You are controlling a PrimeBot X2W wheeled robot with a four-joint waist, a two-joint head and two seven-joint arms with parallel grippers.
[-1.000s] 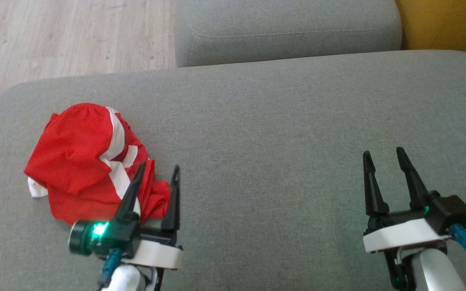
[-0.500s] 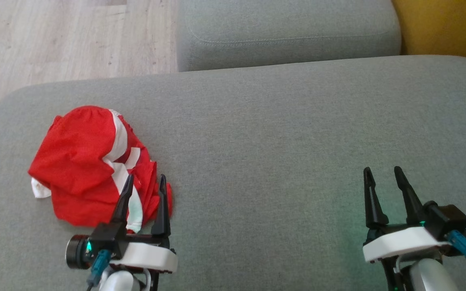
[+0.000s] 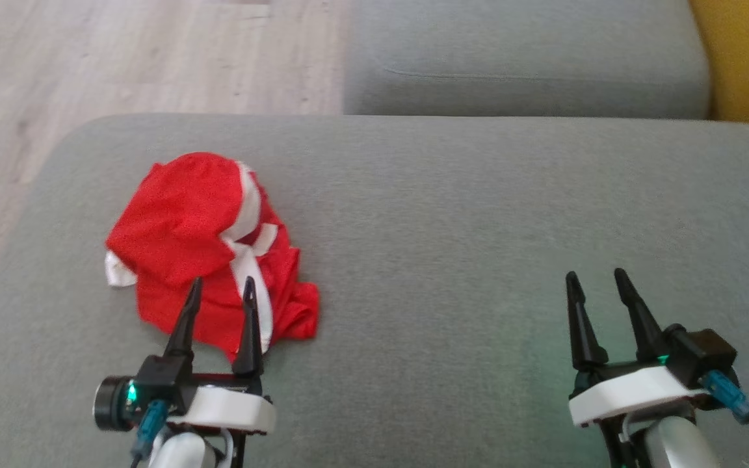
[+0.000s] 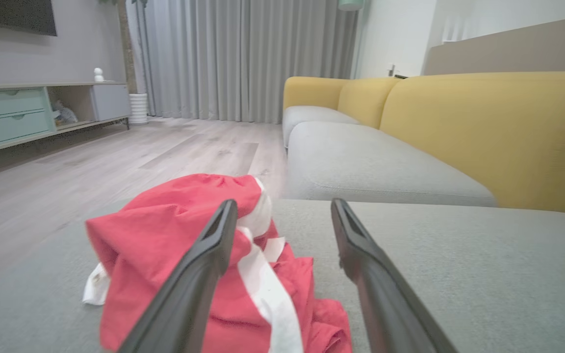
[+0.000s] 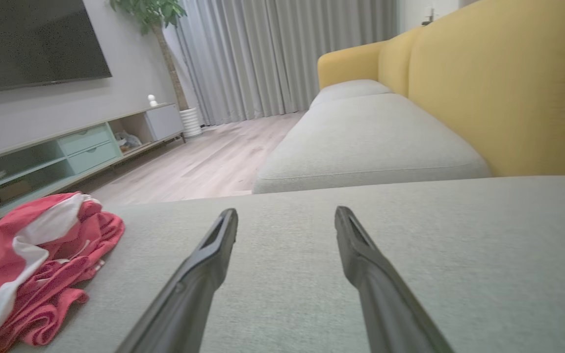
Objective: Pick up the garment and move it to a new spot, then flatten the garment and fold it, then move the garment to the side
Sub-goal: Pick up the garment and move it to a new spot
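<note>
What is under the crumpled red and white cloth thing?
The crumpled red-and-white fabric garment lies on the wide grey fabric sofa cushion. Grey cushion shows all around it. Anything beneath its folds is covered and cannot be seen.

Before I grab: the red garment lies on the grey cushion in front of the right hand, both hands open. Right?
No: the head view shows the red garment before the left hand, not the right hand. Both are open.
</note>
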